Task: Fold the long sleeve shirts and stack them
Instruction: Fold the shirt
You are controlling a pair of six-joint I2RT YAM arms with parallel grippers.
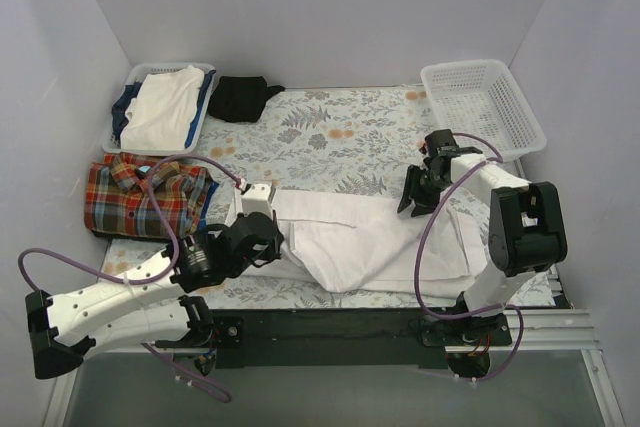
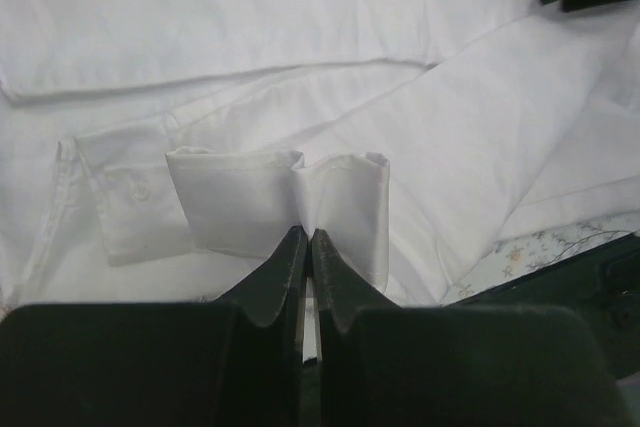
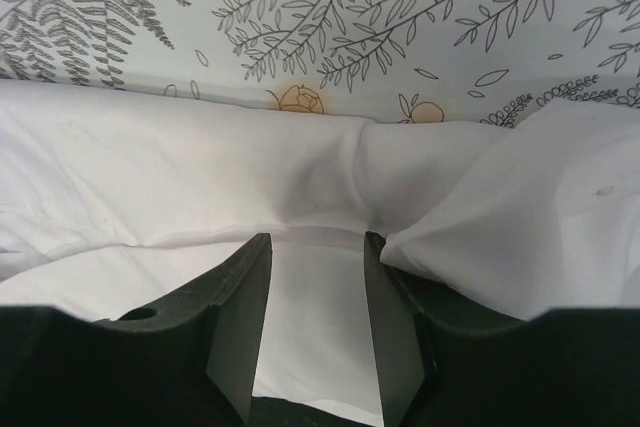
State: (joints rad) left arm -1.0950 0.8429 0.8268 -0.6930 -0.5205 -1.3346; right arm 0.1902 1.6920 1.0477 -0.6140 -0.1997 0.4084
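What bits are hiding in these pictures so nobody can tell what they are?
- Left wrist view: the white shirt is cut off at the left and right edges, and the left gripper covers the pinched fold's lower part.
- Top view: the black garment is too dark to tell what it is.
- Top view: the white folded cloth covers whatever lies under it in the left basket.

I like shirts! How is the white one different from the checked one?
The plain white collared shirt is one colour; the red, orange and blue plaid shirt is checked. The white shirt lies spread across the leaf-patterned tablecloth's middle; the plaid shirt sits folded at its left edge. The left arm's fingers pinch the white shirt, not the plaid shirt. Both lie on that tablecloth.
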